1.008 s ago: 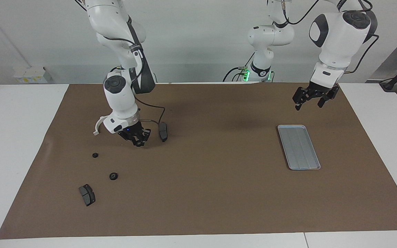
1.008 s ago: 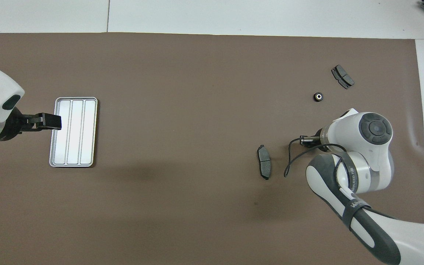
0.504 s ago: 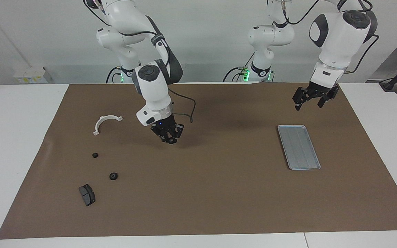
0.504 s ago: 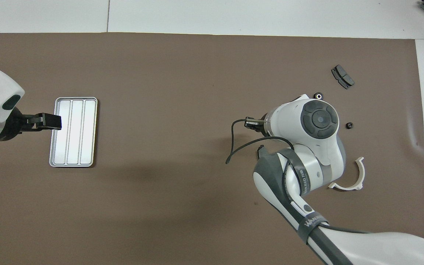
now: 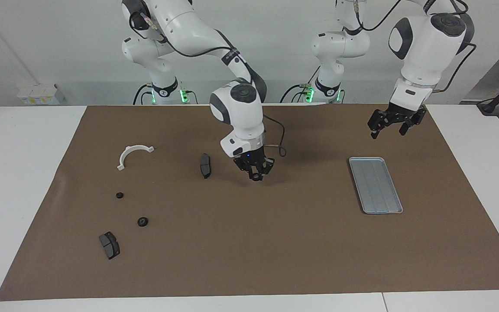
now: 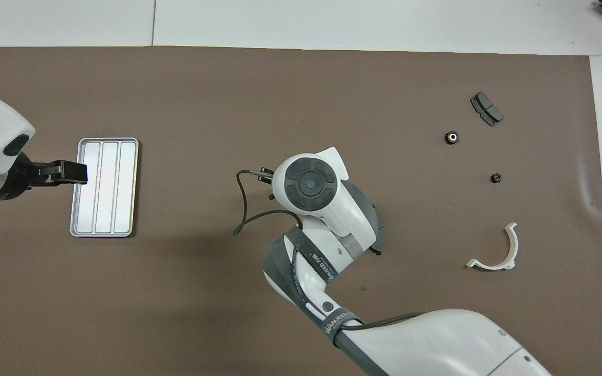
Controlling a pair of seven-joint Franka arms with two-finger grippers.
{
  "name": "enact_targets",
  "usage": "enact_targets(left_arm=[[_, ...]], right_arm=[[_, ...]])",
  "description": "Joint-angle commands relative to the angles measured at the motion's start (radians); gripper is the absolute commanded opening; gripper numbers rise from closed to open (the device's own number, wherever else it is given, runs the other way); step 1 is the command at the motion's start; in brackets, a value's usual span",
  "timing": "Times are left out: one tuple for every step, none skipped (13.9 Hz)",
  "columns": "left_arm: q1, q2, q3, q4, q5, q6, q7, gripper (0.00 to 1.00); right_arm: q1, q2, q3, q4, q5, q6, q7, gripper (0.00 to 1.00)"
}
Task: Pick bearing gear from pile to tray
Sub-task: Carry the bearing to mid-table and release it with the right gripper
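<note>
The pile lies toward the right arm's end of the brown mat: two small black round gears point(image 5: 119, 195) point(image 5: 142, 222), a white half-ring bracket point(image 5: 131, 150) and two dark brake pads point(image 5: 205, 165) point(image 5: 109, 245). The gears point(image 6: 452, 137) point(image 6: 496, 178) also show in the overhead view. The silver tray point(image 5: 375, 184) point(image 6: 105, 188) lies toward the left arm's end and holds nothing. My right gripper point(image 5: 254, 174) hangs over the middle of the mat with its fingers drawn together; I cannot see anything between them. My left gripper point(image 5: 389, 128) point(image 6: 68, 172) is open and waits in the air over the tray's edge.
The brown mat point(image 5: 275, 242) covers most of the white table. In the overhead view the right arm's wrist point(image 6: 309, 185) hides its own gripper and most of the nearer brake pad. A black cable loops from that wrist.
My right gripper has lifted from the mat by the bracket and brake pad and swung to the mat's middle, toward the tray. The left arm has not moved.
</note>
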Motion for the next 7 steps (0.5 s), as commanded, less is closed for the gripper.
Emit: enact_targets(left_arm=[[-0.009, -0.034, 0.007, -0.041, -0.015, 0.021, 0.012, 1.0], [-0.009, -0.034, 0.007, -0.041, -0.015, 0.021, 0.012, 1.0], [-0.009, -0.034, 0.007, -0.041, -0.015, 0.021, 0.012, 1.0], [-0.009, -0.034, 0.007, -0.041, -0.015, 0.023, 0.012, 1.0], [-0.009, -0.034, 0.007, -0.041, -0.015, 0.023, 0.012, 1.0], [-0.009, -0.034, 0.007, -0.041, -0.015, 0.023, 0.012, 1.0], [-0.009, -0.034, 0.007, -0.041, -0.015, 0.023, 0.012, 1.0]], right_arm=[[0.029, 0.088, -0.004, 0.094, -0.038, -0.023, 0.063, 0.0], [0.048, 0.106, -0.004, 0.107, -0.035, -0.013, 0.075, 0.0], [0.049, 0.111, -0.004, 0.108, -0.035, 0.0, 0.084, 0.0], [0.054, 0.111, -0.002, 0.108, -0.029, 0.012, 0.085, 0.0], [0.054, 0.109, -0.002, 0.095, -0.032, 0.033, 0.089, 0.03], [0.056, 0.109, -0.002, 0.078, -0.032, 0.046, 0.091, 0.1], [0.056, 0.108, -0.002, 0.055, -0.034, 0.052, 0.088, 0.26]])
